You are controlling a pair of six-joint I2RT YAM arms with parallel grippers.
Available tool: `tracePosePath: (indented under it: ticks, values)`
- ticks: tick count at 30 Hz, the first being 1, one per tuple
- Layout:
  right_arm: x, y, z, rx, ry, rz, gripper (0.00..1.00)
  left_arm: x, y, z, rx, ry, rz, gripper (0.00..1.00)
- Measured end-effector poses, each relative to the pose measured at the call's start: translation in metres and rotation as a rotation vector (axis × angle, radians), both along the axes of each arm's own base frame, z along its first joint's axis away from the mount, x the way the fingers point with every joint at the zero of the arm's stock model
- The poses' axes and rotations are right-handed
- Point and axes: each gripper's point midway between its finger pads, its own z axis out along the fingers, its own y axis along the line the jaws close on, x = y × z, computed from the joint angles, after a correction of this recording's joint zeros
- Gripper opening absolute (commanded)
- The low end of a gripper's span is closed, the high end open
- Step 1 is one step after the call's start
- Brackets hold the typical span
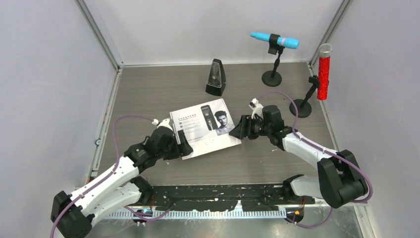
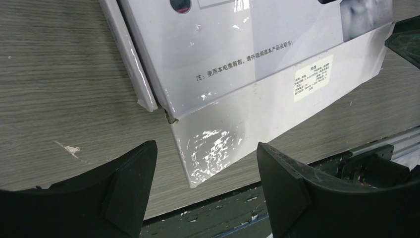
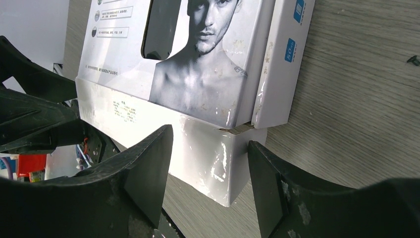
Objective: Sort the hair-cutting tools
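Both jaws open, flanking white box (image 1: 205, 128) corners; only top view shows metronome (image 1: 216, 78).

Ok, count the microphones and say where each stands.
2: the blue microphone at the back, right of the metronome; the red microphone to its right, slightly nearer.

On lid of white box (image 2: 237, 29), left wrist view: printed line (image 2: 242, 60) reading "注:使用本电推剪前,请仔细阅读本产品说明书". On side wall below it: cream sticker (image 2: 313, 78), print too small to read. Right wrist view, on narrow side flap: blue square (image 3: 290, 50) marked "50", following characters illegible; second blue square (image 3: 298, 10), content not legible. Lid captions (image 3: 111, 15) and side-wall small print (image 3: 124, 110) unreadable. Overhead view: nothing legible.
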Motion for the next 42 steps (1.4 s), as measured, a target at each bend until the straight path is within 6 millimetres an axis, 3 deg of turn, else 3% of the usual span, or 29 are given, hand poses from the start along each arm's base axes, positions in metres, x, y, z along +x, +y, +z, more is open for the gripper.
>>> tracePosePath:
  ticks: [9, 42]
  values:
    - [0.001, 0.000, -0.001, 0.000, 0.002, 0.000, 0.66, -0.004, -0.014, 0.017, -0.004, -0.022, -0.051, 0.77]
    - [-0.001, 0.001, -0.001, 0.007, 0.002, 0.008, 0.66, -0.009, -0.017, 0.016, 0.048, -0.022, -0.068, 0.78]
